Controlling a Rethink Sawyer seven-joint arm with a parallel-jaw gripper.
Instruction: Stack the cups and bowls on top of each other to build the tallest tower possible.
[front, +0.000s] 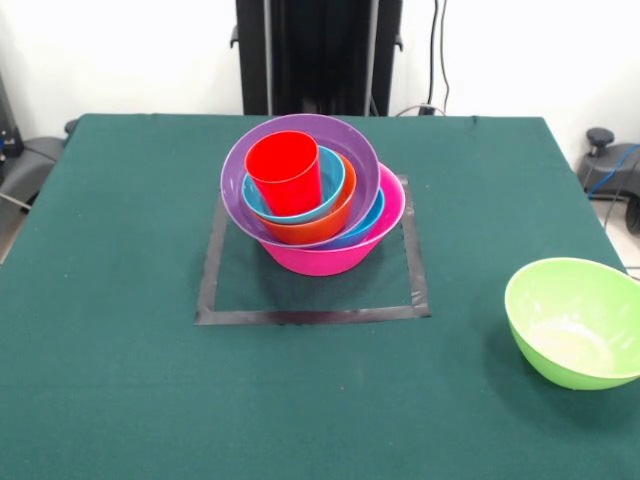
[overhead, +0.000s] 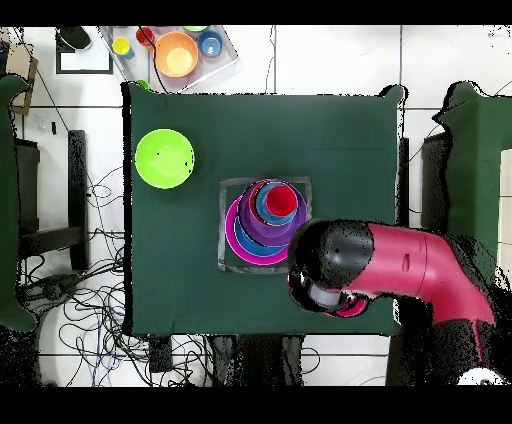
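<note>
The tower (front: 312, 195) stands inside a taped square at the table's middle. Its base is the large pink bowl (front: 325, 258), with a blue bowl (front: 366, 225) in it. On that leans the purple bowl (front: 352, 150), tilted toward the front camera, holding the orange bowl (front: 318, 227), a light blue bowl (front: 330, 185) and the red cup (front: 286, 172). The tower also shows in the overhead view (overhead: 262, 222). The large lime green bowl (front: 575, 320) sits alone, upright, at the front right; it also shows in the overhead view (overhead: 165, 158). The red arm (overhead: 410, 270) and its gripper show beside the tower in the overhead view.
A black tape square (front: 310, 316) marks the tower's spot. The black pedestal (front: 318, 55) stands behind the table. In the overhead view a tray (overhead: 225, 62) off the table's far edge holds an orange bowl (overhead: 177, 55) and other small bowls and cups.
</note>
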